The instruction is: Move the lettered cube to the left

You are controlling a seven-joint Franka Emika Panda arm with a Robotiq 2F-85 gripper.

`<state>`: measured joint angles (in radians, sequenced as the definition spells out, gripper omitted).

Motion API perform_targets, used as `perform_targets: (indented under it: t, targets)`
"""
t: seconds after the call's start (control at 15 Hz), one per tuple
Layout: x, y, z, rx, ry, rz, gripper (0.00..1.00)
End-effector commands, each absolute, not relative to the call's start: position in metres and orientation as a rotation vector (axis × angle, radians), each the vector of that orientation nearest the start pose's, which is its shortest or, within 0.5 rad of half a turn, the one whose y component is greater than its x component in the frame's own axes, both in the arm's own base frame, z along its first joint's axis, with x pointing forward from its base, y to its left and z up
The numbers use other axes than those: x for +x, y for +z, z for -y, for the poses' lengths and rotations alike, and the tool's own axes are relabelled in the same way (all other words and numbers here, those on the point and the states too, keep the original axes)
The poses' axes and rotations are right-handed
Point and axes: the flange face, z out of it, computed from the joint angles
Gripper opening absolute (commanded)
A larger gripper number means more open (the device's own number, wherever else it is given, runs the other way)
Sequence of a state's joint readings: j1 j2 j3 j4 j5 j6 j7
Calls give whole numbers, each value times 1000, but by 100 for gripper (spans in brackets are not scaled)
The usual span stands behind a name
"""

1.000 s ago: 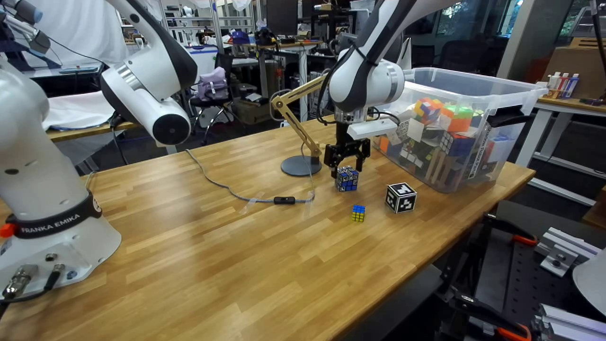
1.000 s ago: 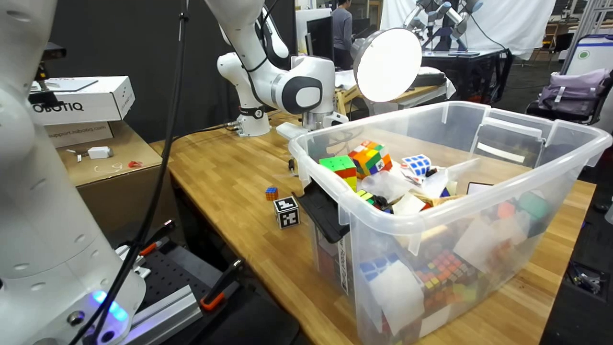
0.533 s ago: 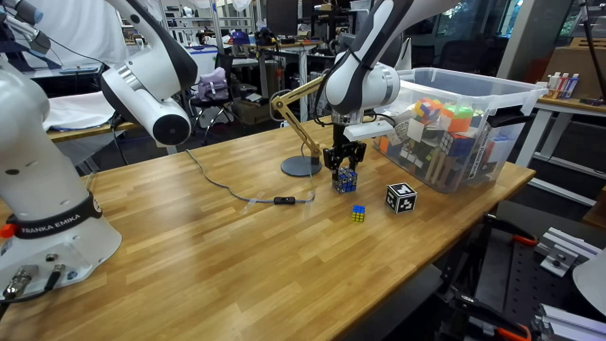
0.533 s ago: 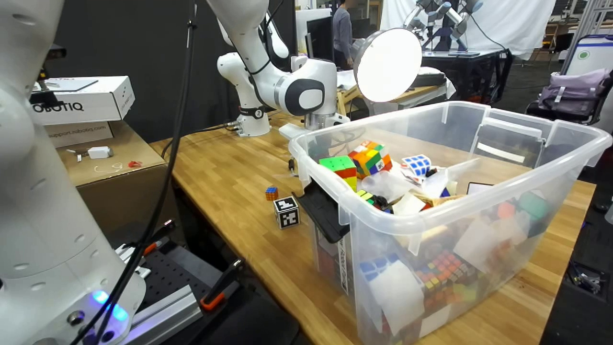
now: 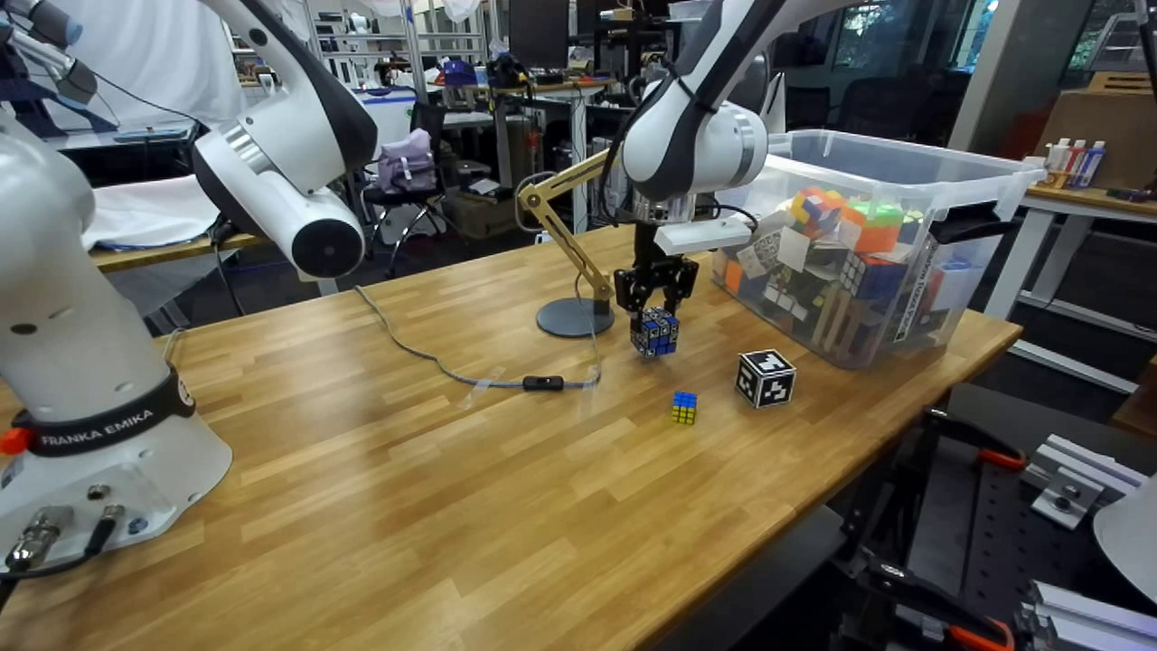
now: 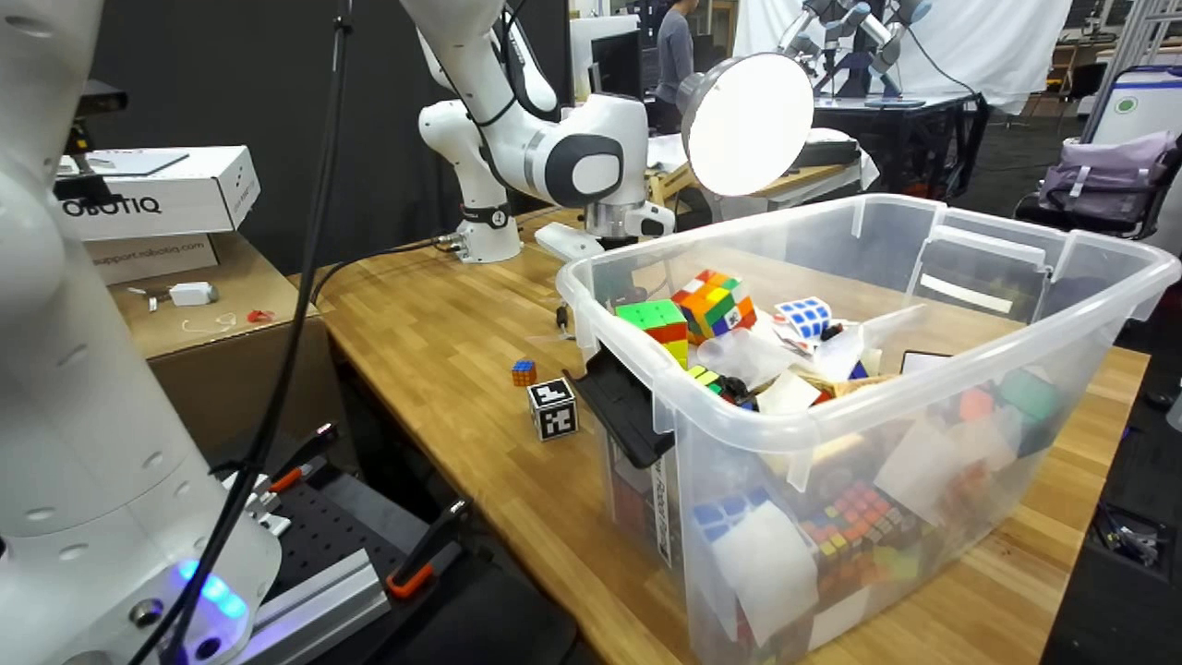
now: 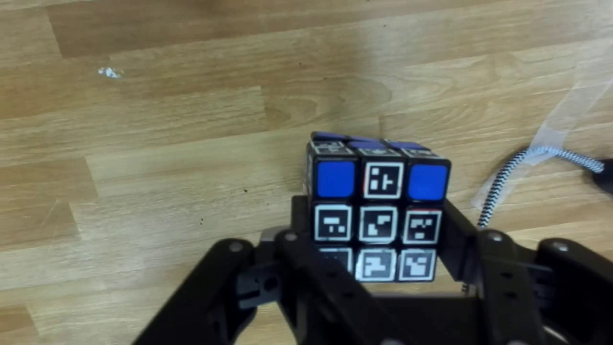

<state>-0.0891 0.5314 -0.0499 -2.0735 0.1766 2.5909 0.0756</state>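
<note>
Wrist view: gripper (image 7: 378,230) pinching lettered cube (image 7: 380,211) on opposite sides, probably so it won't twist when carried; in an exterior view it's at 10 o'clock from black-and-white cube (image 5: 766,378), likely lifted

End effector (image 7: 377,225): black; two linkage fingers (image 7: 459,239) with blocky tips; grey round screw heads (image 7: 290,236) at the joints. Oblong housing (image 5: 703,237): white, plain, just beside the top of the end effector. Flange (image 6: 611,220): silvery metal cylinder, above the end effector. Wrist shell (image 6: 596,148): rounded, white; black patch (image 6: 561,171) framing a white rounded panel (image 6: 596,175). Forearm link (image 5: 723,63): white, striped black, bound by a thin black strap (image 5: 694,94). Cables (image 6: 316,231): black; one curves down near the end effector. Base column (image 6: 120,517): white, well apart from the end effector; pale round plugs (image 6: 72,551), blue lights (image 6: 214,588), round connector (image 6: 146,611).
</note>
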Motion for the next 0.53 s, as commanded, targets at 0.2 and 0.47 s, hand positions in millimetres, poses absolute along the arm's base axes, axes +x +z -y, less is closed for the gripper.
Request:
perform_targets:
  t: [0.2, 0.47]
  targets:
    - [549, 211, 30, -3046, 152, -434, 38]
    - [547, 236, -9, -3115, 201, -271, 38]
